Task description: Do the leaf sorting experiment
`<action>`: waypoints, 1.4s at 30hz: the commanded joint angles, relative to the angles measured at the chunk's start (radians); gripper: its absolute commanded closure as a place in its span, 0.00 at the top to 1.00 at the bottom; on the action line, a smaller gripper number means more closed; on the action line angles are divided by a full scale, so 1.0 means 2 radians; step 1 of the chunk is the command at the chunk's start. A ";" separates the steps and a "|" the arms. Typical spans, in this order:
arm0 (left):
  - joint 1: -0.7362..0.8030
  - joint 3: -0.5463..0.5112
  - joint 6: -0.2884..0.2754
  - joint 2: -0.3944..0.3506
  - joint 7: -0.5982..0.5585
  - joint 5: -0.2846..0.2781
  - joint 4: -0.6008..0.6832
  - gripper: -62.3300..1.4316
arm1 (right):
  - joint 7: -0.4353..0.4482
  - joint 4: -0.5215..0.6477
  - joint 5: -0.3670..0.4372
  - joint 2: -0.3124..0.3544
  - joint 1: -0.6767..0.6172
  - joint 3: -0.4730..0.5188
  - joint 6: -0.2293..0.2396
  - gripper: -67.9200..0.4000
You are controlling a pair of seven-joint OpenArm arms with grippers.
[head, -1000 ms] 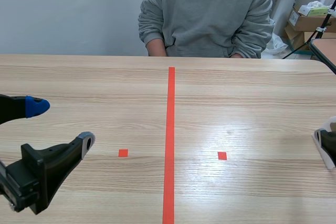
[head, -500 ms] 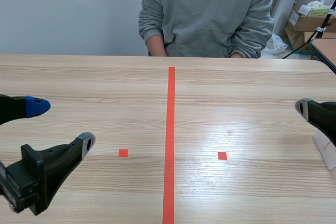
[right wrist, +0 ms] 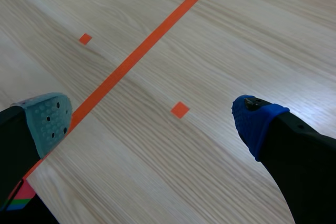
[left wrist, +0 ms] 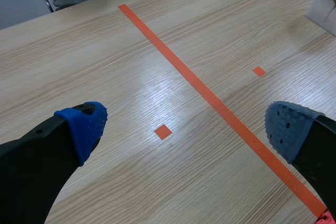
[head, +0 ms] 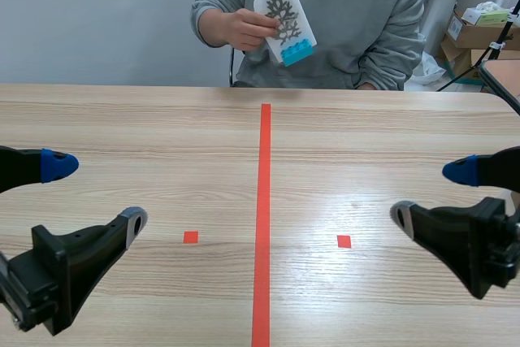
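Scene view: the leaf card [head: 284, 22] isn't on the table [head: 162, 127] yet. A person [head: 341, 46] at the far side holds it up in one hand [head: 240, 28], above the far end of the tape line [head: 262, 225] and well apart from both arms. It's white w/ a dark branching leaf print & a blue strip at its lower edge. Your left gripper [head: 96, 193] sits well above the table at near left and your right gripper [head: 431, 193] likewise at near right. Each has its fingers spread wide w/ nothing btw them. The left square [head: 190, 236] & right square [head: 344, 240] flank the line.

Left wrist view: fingers wide apart, holding nothing. The left square lies just ahead btw them, w/ the tape line crossing beyond. There's a pale object [left wrist: 325, 3] at the table's right edge; can't tell what it is.

Right wrist view: same here, fingers wide apart & holding nothing, w/ the right square just ahead btw them.

The step looks like reading the shown card, so don't reach toward the hand. Note the leaf shape, pick your side, & go only once the card lies on the table. It looks thin & flat, so approach low & take it by an edge.
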 commanded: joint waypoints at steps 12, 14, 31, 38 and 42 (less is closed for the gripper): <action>0.000 -0.001 -0.003 -0.002 -0.007 -0.007 0.005 1.00 | 0.009 0.007 0.004 0.007 0.005 -0.030 0.004 0.93; 0.000 -0.001 -0.003 -0.002 -0.007 -0.007 0.005 1.00 | 0.009 0.007 0.004 0.007 0.005 -0.030 0.004 0.93; 0.000 -0.001 -0.003 -0.002 -0.007 -0.007 0.005 1.00 | 0.009 0.007 0.004 0.007 0.005 -0.030 0.004 0.93; 0.000 -0.001 -0.003 -0.002 -0.007 -0.007 0.005 1.00 | 0.010 0.007 0.004 0.007 0.005 -0.029 0.004 0.93; 0.000 -0.001 -0.003 -0.002 -0.007 -0.007 0.005 1.00 | 0.009 0.007 0.004 0.007 0.005 -0.029 0.004 0.93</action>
